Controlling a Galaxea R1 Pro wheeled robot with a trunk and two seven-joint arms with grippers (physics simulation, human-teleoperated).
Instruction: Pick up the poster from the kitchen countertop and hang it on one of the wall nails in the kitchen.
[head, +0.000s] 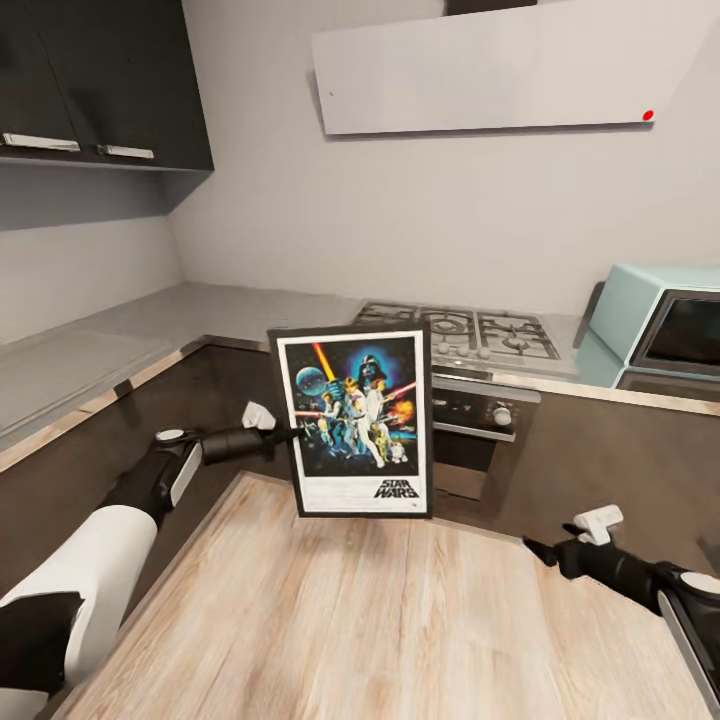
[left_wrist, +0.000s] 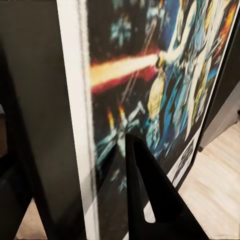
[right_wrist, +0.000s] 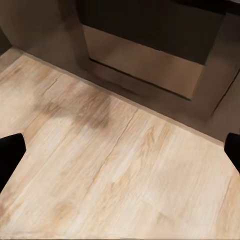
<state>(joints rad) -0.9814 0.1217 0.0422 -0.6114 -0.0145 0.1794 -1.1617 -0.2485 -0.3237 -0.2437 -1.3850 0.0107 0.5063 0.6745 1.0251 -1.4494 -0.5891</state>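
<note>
The poster (head: 355, 420), a black-framed Star Wars print with a white border, hangs upright in front of the dark cabinets, above the wooden floor. My left gripper (head: 293, 433) is shut on its left edge. In the left wrist view one dark finger (left_wrist: 150, 200) lies across the artwork (left_wrist: 150, 85). My right gripper (head: 535, 550) is open and holds nothing, low at the right over the floor; its fingertips (right_wrist: 10, 152) stand far apart. The pale grey kitchen countertop (head: 200, 305) runs behind the poster. The wall nails are out of view.
A steel gas hob (head: 470, 335) sits in the countertop above an oven (head: 480, 420). A teal microwave (head: 660, 330) stands at the right. A pale range hood (head: 500, 70) with a red dot (head: 648, 115) hangs above. Dark upper cabinets (head: 100, 80) fill the left corner.
</note>
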